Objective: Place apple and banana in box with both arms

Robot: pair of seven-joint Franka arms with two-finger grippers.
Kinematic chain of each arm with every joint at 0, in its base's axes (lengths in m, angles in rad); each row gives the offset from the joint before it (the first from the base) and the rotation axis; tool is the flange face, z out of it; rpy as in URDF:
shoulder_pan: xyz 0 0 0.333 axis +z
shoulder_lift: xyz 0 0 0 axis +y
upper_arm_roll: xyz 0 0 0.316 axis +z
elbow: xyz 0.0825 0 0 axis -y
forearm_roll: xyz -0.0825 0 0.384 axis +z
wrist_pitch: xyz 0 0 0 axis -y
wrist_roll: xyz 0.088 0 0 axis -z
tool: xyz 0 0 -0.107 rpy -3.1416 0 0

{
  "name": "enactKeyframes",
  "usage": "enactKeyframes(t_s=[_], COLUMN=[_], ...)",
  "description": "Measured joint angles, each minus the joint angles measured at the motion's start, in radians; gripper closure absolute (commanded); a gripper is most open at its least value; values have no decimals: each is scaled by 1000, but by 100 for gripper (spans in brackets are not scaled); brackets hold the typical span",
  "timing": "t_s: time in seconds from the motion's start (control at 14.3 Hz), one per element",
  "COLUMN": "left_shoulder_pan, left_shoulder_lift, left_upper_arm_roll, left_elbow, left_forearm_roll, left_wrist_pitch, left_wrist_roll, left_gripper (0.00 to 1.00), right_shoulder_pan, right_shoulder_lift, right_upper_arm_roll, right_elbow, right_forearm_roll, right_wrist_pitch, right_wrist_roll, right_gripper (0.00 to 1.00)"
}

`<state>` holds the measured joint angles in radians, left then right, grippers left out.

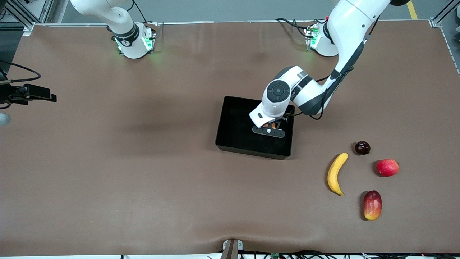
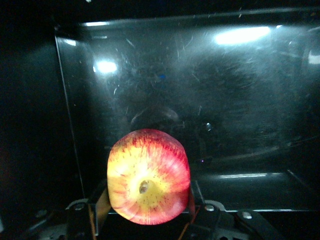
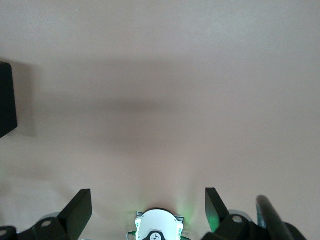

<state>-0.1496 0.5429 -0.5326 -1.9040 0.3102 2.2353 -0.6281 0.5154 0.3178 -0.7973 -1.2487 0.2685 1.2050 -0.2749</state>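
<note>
- Right tool (image 3: 148,210): at the front view's left edge, hanging over the table (image 1: 143,162), fingers spread, nothing between them.
- Box (image 1: 230,136): frame centre.
- Left tool (image 1: 268,128): inside the box, clenched on the apple (image 2: 148,176).
- Banana (image 1: 335,174): lower right, on the table, beside a mango (image 1: 372,205).
</note>
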Motion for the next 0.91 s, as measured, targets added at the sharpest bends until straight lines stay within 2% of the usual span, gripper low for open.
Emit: enactKeyframes(t_s=[0.14, 0.21, 0.28, 0.35, 0.42, 0.49, 0.63, 0.77, 0.84, 0.91], left_shoulder_pan=[1, 2, 2, 2, 2, 2, 3, 4, 5, 6], left_shoulder_lift=[17, 23, 25, 25, 25, 24, 19, -5, -23, -41], left_upper_arm_roll=[1, 2, 2, 2, 2, 2, 2, 1, 0, 0], left_elbow=[-1, -1, -1, 0, 1, 2, 21, 73, 120, 178], left_forearm_roll=[0, 0, 0, 0, 0, 0, 0, 0, 0, 0], left_wrist_pitch=[0, 1, 2, 2, 2, 2, 0, -56, -117, -186], left_wrist_roll=[0, 0, -1, -5, -11, -17, -20, -20, -20, -20], left_gripper=[100, 68, 3, 0, 0, 0, 0, 0, 0, 0], right_shoulder_pan=[-21, -43, -70, -111, -164, -218, -311, -390, -416, -433], right_shoulder_lift=[-2, -6, -14, -28, -45, -66, -115, -186, -232, -284], right_upper_arm_roll=[-23, -28, -24, -1, 50, 120, 299, 476, 528, 552], right_elbow=[3, 5, 7, 7, 7, 6, -4, -74, -137, -212], right_forearm_roll=[28, 53, 68, 75, 72, 48, -60, -173, -201, -215], right_wrist_pitch=[6, 5, 2, -2, -3, -2, 21, 95, 136, 173], right_wrist_roll=[-13, -18, -23, -32, -35, -35, -32, -24, -18, -17], right_gripper=[0, 0, 0, 0, 0, 0, 0, 0, 0, 0])
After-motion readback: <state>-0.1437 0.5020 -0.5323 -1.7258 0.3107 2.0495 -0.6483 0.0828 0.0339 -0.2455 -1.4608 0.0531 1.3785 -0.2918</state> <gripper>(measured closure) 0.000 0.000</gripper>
